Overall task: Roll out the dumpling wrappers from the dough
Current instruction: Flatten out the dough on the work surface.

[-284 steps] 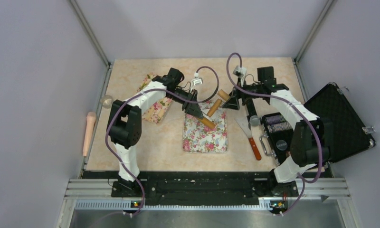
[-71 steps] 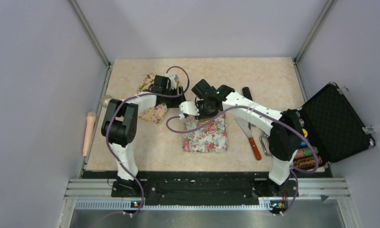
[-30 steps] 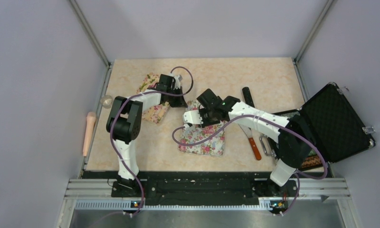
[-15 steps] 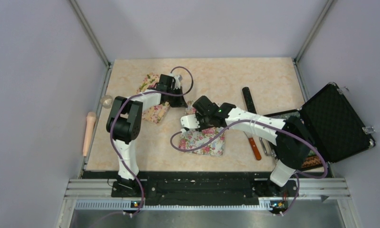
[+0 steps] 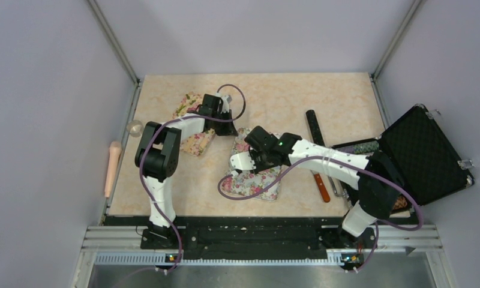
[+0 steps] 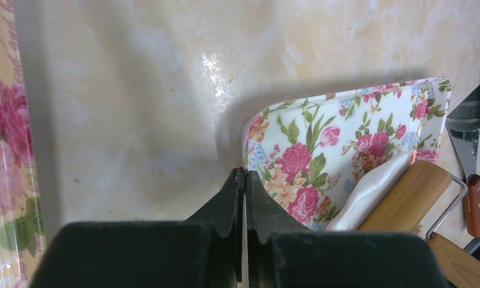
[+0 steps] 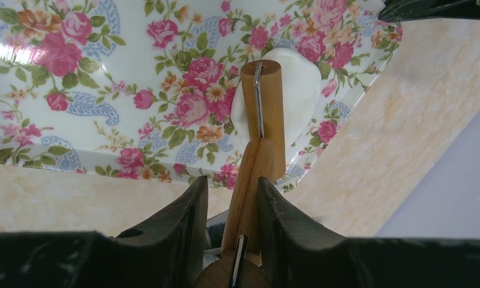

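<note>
Beige marbled table (image 5: 273, 96), grey walls (image 5: 45, 120). My right gripper (image 7: 233, 185) clamps the roller (image 7: 263, 102) on the dough (image 7: 299, 90); my left gripper (image 6: 245, 180) is closed, empty.

The floral tray (image 5: 252, 185) slid nearer, skewed (right pincer (image 7: 233, 187) pressing roller (image 7: 263, 102) onto wrapper (image 7: 299, 90)).

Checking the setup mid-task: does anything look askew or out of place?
The floral tray sits crooked to the table edges. A pale rolling pin lies off the tabletop, beside the left wall.
</note>
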Controlling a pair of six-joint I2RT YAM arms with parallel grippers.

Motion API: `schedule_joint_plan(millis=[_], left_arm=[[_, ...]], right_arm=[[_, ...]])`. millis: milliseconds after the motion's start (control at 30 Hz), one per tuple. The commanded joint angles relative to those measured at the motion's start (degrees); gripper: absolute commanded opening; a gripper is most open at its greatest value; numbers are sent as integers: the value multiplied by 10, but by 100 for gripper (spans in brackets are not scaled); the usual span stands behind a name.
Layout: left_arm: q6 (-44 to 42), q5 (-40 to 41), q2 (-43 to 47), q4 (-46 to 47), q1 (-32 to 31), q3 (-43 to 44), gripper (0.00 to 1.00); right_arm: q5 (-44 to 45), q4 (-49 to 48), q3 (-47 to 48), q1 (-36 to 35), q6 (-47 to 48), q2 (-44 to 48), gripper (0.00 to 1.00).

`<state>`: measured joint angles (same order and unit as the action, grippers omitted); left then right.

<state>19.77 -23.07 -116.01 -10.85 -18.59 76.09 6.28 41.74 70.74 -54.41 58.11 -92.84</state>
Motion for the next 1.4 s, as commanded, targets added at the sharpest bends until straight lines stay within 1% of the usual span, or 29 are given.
schedule_joint_plan(millis=[0, 200, 300, 633, 700, 933, 1000, 1367], left_arm=[[-16, 23, -14, -21, 0, 0, 0], [-16, 22, -14, -22, 0, 0, 0], [-16, 22, -12, -22, 0, 0, 0], [-15, 21, -12, -21, 0, -1, 0], [-15, 22, -11, -20, 0, 0, 0], [-15, 25, -10, -21, 0, 1, 0], [-15, 25, -9, -22, 0, 1, 0], [-14, 28, -6, -22, 1, 0, 0]], right_arm=[[-19, 86, -28, -6, -35, -7, 0], [36, -15, -57, -5, -47, -37, 0], [49, -45, -59, -6, -58, -55, 0], [43, -52, -59, -5, -67, -70, 0], [37, -41, -59, -6, -67, -68, 0], [-31, 64, -52, -10, -64, -32, 0], [-37, 84, -57, -11, -66, -24, 0], [-47, 123, -95, -24, -82, 3, 0]])
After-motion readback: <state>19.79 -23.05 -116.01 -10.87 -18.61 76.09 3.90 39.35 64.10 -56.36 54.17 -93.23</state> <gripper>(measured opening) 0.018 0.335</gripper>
